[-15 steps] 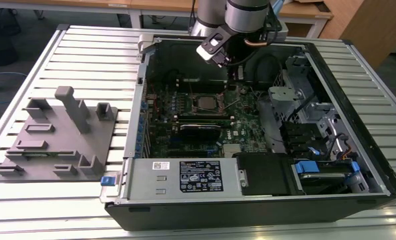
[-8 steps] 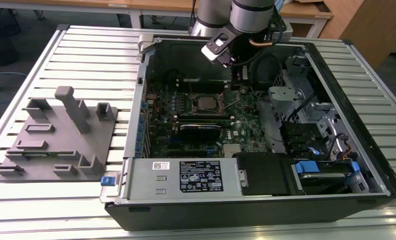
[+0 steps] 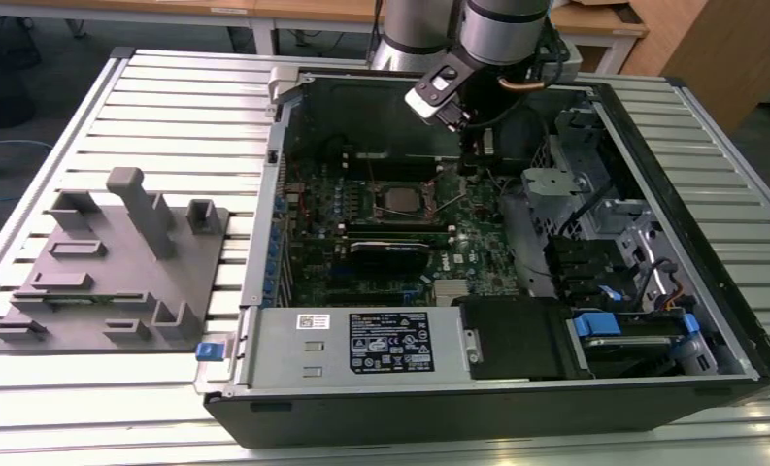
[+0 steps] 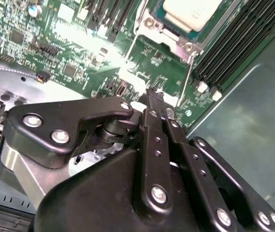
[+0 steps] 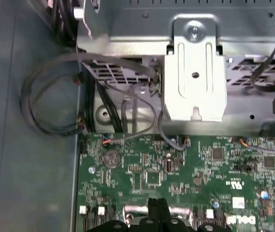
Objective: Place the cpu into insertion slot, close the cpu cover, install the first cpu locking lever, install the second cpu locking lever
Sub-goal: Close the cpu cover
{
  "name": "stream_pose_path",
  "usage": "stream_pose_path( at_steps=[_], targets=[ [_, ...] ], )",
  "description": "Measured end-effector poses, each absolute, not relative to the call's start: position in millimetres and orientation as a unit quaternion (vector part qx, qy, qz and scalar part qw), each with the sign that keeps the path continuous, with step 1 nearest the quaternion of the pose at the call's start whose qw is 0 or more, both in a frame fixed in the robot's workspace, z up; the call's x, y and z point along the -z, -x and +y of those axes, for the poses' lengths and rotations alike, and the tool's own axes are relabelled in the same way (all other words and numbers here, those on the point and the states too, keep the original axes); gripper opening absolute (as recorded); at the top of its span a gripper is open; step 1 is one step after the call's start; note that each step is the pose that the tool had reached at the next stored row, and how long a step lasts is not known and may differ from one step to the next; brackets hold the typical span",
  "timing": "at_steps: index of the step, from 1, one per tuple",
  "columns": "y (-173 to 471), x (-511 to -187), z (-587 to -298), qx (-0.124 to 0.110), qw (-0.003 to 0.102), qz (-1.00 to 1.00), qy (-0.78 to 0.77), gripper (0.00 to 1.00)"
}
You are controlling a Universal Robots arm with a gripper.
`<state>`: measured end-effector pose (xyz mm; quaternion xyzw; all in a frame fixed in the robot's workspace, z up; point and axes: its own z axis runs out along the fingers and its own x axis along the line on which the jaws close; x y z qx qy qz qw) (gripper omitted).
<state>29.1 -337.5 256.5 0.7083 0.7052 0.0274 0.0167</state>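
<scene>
The cpu (image 3: 398, 197) lies in the insertion slot on the green motherboard inside the open computer case; its dull silver top (image 4: 190, 10) also shows in the second wrist view. The silver cpu cover (image 4: 164, 34) lies down around it as a frame. A thin wire locking lever (image 4: 185, 79) sticks up beside the socket's corner, seen as a slanted wire (image 3: 452, 202) in the exterior view. My gripper (image 3: 469, 163) hangs just beyond that corner, on the exterior view's right of the socket. Its black fingers (image 4: 153, 104) are pressed together with nothing between them, a little above the board (image 5: 158, 205).
A grey fixture block (image 3: 113, 262) stands on the slatted table at the exterior view's left. Inside the case are the silver power supply (image 3: 346, 345), black memory slots (image 4: 239, 48), a metal drive bracket (image 5: 195, 72) and looped cables (image 5: 55, 106).
</scene>
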Motion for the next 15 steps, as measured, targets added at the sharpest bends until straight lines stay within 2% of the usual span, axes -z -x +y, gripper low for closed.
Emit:
stream_pose_path(
  at_steps=[15],
  targets=[
    [-47.8, -254.1, -337.3, -0.027, 0.017, 0.704, -0.709, 0.11]
  ],
)
